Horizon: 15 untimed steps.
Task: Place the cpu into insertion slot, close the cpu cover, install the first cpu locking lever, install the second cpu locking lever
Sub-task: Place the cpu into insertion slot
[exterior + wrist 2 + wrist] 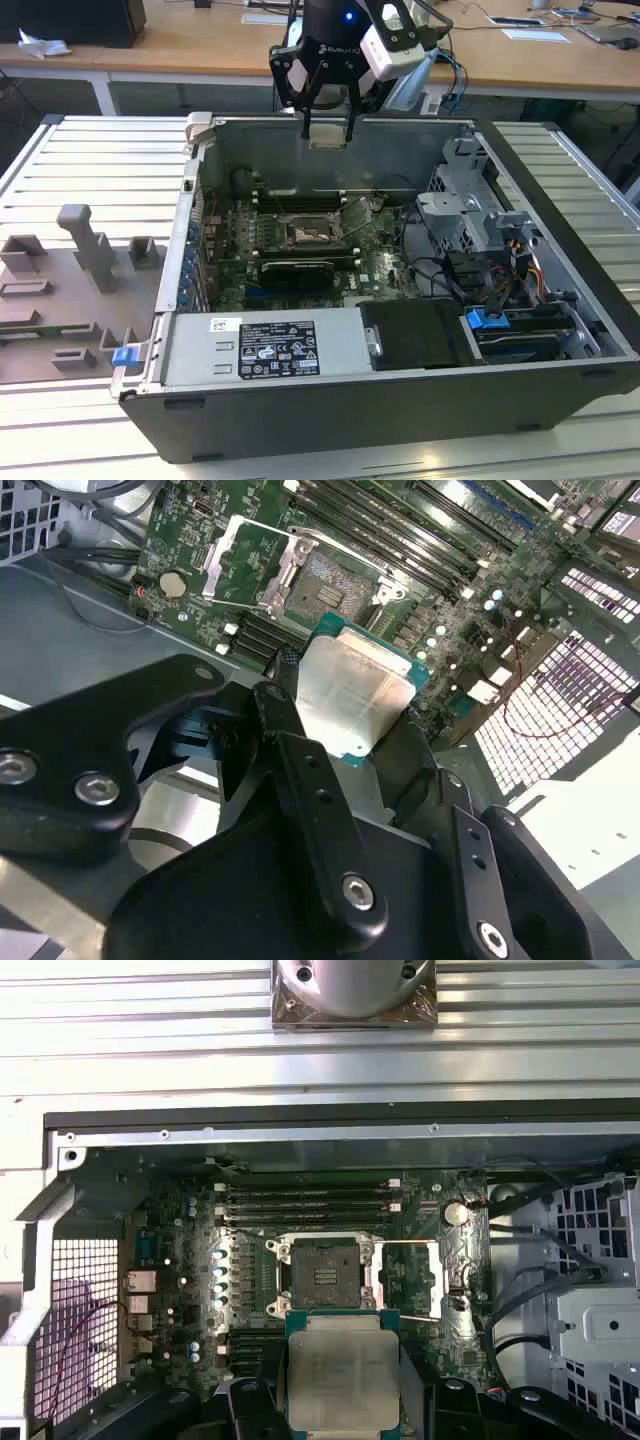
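Silver-grey on top, the small flat square cpu (340, 1370) is clamped by its edges in the black gripper (327, 135). It is held level, we reckon to meet the board squarely. It hangs high over the open dark computer case (400, 420), well apart from the square dark-centred insertion slot (328, 1275), which lies bare. Just beside that, the thin silver cpu cover (410, 1280) stands hinged open, leaving the way in free. We count one chip, one socket, one cover and two fingers (300, 770) gripping.

The cpu (335, 1370) is pale silver-grey; the insertion slot (315, 232) dark, silver-rimmed, on green circuit board (165, 1210); exterior view: a blue clip (487, 320) at its four o'clock.
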### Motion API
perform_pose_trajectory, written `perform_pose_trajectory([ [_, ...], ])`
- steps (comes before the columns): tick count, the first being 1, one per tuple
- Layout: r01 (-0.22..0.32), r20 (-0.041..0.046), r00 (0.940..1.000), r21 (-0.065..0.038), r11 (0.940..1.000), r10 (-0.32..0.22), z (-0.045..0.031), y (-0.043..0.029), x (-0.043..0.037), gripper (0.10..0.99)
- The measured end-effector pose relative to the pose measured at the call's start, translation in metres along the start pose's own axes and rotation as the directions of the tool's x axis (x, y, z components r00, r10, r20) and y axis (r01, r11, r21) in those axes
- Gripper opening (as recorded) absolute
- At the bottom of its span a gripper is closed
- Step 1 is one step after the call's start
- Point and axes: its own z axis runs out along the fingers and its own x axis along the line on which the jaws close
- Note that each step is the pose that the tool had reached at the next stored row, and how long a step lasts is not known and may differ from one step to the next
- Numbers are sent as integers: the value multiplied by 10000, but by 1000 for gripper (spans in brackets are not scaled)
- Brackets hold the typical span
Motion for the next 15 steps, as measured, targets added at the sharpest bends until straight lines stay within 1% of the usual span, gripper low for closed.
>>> perform_pose_trajectory([
  [12,-180,16,9998,-3,9998,180,0,0,0,541],
  [15,-572,52,9983,-8,9984,572,1,0,0,541],
])
